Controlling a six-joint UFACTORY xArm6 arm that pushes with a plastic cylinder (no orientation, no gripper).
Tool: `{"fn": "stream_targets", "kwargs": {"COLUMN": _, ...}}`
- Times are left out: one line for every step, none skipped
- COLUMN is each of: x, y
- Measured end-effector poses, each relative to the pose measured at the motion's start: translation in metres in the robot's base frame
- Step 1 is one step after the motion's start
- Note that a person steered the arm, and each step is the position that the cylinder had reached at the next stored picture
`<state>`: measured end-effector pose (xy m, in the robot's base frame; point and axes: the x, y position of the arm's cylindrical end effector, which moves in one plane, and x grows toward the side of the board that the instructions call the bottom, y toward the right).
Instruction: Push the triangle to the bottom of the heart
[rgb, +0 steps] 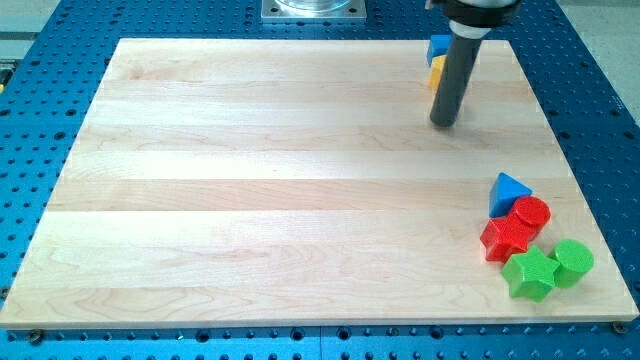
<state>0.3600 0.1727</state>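
I have no jaws to close or open here, only a bare rod, and my tip rests on the board near the top right corner, touching nothing that I can see. Just behind the rod, at the board's top edge, sit a blue block and a yellow block, both partly hidden, so I cannot tell their shapes; either could be the heart, but I cannot confirm it.

The blue triangle lies well away from my tip, close to the right edge toward the bottom right corner. It touches the red cylinder, with a red star beside that, then a green star and a green cylinder nearer the corner.

I judge the triangle small, light, rigid and quick to slide on smooth wood. It will likely spin if struck off-centre, so I would press on the middle of a flat face, coming in from its left side, away from the red cylinder.
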Motion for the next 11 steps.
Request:
{"fn": "stream_targets", "kwargs": {"x": 0.032, "y": 0.009}}
{"fn": "stream_targets", "kwargs": {"x": 0.110, "y": 0.086}}
{"fn": "stream_targets", "kwargs": {"x": 0.154, "y": 0.083}}
{"fn": "stream_targets", "kwargs": {"x": 0.164, "y": 0.041}}
{"fn": "stream_targets", "kwargs": {"x": 0.156, "y": 0.033}}
{"fn": "stream_targets", "kwargs": {"x": 0.102, "y": 0.032}}
{"fn": "stream_targets", "kwargs": {"x": 0.064, "y": 0.036}}
{"fn": "stream_targets", "kwargs": {"x": 0.083, "y": 0.063}}
{"fn": "stream_targets", "kwargs": {"x": 0.058, "y": 0.064}}
{"fn": "stream_targets", "kwargs": {"x": 0.041, "y": 0.050}}
{"fn": "stream_targets", "kwargs": {"x": 0.035, "y": 0.039}}
